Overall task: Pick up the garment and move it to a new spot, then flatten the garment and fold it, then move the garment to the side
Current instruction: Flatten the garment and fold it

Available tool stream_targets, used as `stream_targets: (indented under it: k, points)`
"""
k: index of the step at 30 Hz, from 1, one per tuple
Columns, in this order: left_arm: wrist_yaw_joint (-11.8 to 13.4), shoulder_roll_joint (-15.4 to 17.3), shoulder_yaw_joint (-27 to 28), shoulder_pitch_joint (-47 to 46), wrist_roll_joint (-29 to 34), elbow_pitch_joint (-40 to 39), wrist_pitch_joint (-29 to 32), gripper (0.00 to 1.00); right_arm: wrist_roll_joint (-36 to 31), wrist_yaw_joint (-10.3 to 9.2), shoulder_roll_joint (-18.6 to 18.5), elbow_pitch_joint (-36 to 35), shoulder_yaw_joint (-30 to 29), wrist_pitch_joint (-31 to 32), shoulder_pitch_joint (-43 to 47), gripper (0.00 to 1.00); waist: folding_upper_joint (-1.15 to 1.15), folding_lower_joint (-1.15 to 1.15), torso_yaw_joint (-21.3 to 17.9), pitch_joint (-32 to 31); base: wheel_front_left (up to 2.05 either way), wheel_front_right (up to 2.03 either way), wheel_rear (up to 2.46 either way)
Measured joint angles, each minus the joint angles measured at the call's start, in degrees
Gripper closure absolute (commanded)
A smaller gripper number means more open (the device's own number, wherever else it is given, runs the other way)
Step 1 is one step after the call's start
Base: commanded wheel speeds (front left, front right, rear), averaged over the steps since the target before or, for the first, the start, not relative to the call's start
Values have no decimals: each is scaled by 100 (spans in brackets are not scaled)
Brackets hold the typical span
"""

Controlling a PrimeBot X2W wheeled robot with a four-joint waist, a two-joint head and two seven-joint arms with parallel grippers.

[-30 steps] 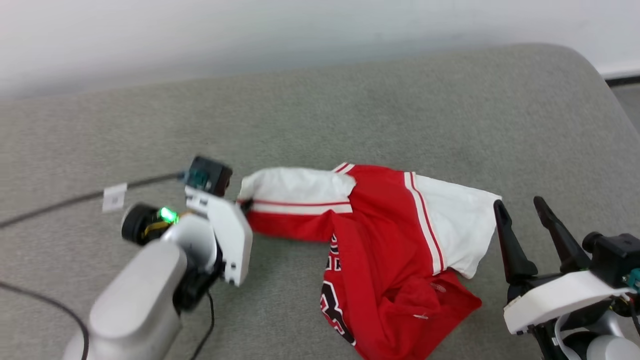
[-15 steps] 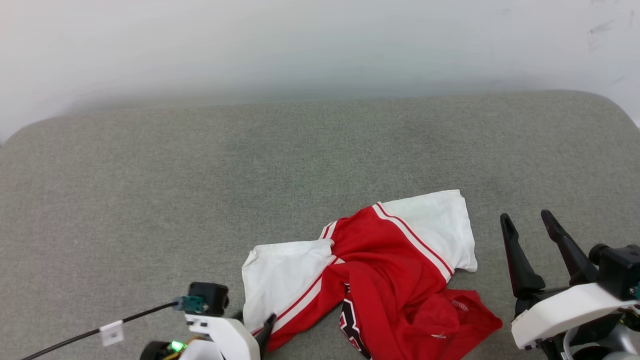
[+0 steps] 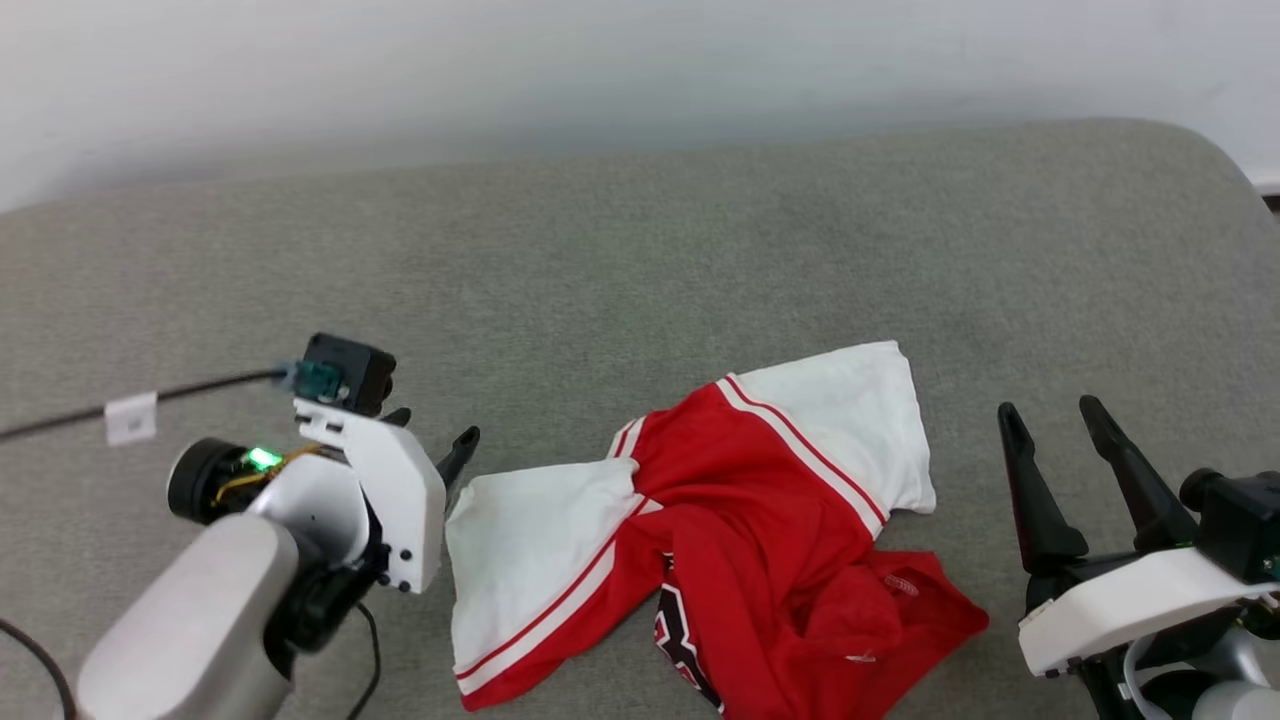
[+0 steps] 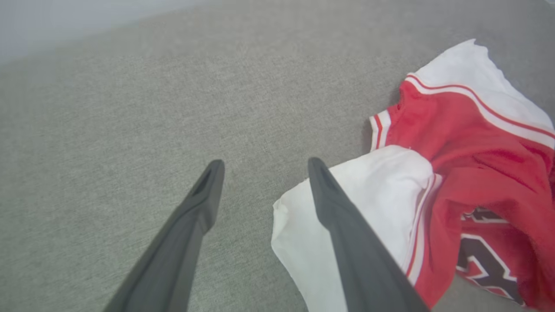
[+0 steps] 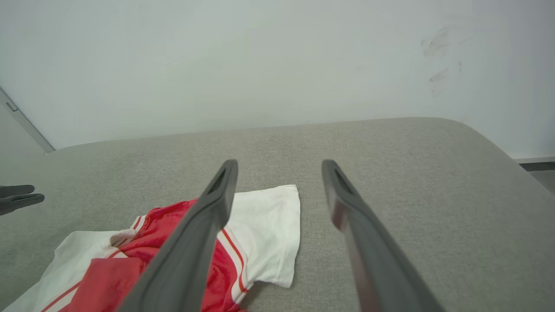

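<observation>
Red-and-white jersey T-shirt [image 3: 770, 500] lies crumpled toward the grey padded surface's [image 3: 640, 250] near edge. Left claw [image 3: 433, 425] wide, empty, beside white sleeve [image 3: 530, 540]; right claw [image 3: 1047, 407] wide, clear, likely poised for flattening.

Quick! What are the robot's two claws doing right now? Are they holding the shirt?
Left gripper: open, holding nothing, right beside the garment.
Right gripper: open, holding nothing, apart from the garment.
</observation>
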Motion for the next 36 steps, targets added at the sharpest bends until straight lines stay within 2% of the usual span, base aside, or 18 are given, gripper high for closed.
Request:
stream_targets:
  k: [3,6,13,14,15,17,19,21,26,31,36]
  points:
    - [-336,112,-166,-324,-176,299,638,0,46,0,0,93,33,-54,-73,0,0,0,-120,138,0,0,0]
    - [-519,126,-308,-486,-324,592,1157,0,120,0,-1,182,36,-112,-130,0,0,0,-235,270,0,0,0]
    - [-558,97,-536,-631,-499,1123,1937,0,199,0,0,350,59,-233,-208,0,0,0,-437,486,0,0,0]
    - [-554,83,-549,-668,-508,1204,1983,9,207,0,0,367,62,-247,-229,0,0,0,-454,501,0,0,0]
    - [-544,62,-575,-698,-517,1268,2031,44,225,0,-1,387,66,-254,-251,0,0,0,-468,509,0,0,0]
    - [-537,30,-580,-721,-535,1362,2054,100,247,0,0,422,82,-278,-274,0,0,0,-487,514,0,0,0]
    - [-586,-13,-602,-740,-543,1421,2071,100,250,0,0,458,81,-296,-274,0,0,0,-490,499,0,0,0]
    - [-672,-46,-659,-758,-454,1461,1850,100,256,0,0,494,58,-297,-273,0,0,0,-466,449,0,0,0]
    - [-705,-40,-661,-939,-86,1289,1220,100,257,0,0,522,4,-286,-254,0,0,0,-352,315,0,0,0]
    - [-497,167,-394,-1050,59,822,709,100,257,0,0,528,-94,-202,-160,0,0,0,-171,151,0,0,0]
    - [-65,604,41,-667,54,210,301,100,256,0,0,502,-193,-134,-79,0,0,0,38,14,0,0,0]
